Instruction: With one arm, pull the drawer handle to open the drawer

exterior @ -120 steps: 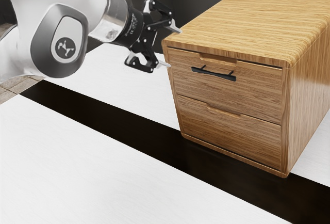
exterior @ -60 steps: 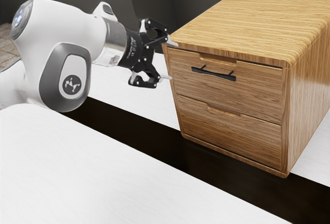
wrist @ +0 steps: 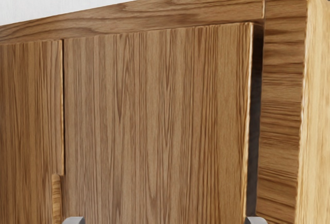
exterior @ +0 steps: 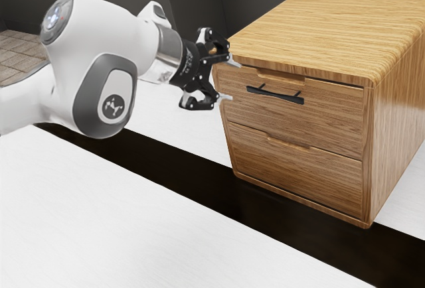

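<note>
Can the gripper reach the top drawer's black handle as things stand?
Probably yes. The open gripper is at the edge of the top drawer; the black handle lies toward the exterior view's right, nothing between.

Cabinet (exterior: 319,36) runs off exterior view's right edge; arm (exterior: 99,69) cut at the left. Wrist view: fingertips (wrist: 73,220) clipped by the frame edge, drawer front (wrist: 154,131) too.

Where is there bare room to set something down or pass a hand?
Bare: the cabinet top and the white table in front of the dark stripe. Crowded: the top drawer's arm-side edge, where the open gripper hovers short of the black handle.
</note>
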Controlling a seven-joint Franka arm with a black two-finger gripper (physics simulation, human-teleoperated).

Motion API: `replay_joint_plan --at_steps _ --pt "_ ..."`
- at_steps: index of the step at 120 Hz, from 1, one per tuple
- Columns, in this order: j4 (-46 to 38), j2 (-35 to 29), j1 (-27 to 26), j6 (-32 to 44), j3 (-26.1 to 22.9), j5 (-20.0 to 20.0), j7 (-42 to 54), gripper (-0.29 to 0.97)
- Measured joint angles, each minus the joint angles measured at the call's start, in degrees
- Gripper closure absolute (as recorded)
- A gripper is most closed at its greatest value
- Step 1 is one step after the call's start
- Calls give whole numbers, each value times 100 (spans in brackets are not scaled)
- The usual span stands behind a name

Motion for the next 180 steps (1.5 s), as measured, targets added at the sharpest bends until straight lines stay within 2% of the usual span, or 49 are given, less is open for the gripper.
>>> replay_joint_plan --at_steps 72,115,180 --pt "-33 126 -240 185 -179 32 -106 40" --pt "2 248 -234 245 -206 51 -136 55" --pt "57 396 -251 346 -355 51 -156 60"
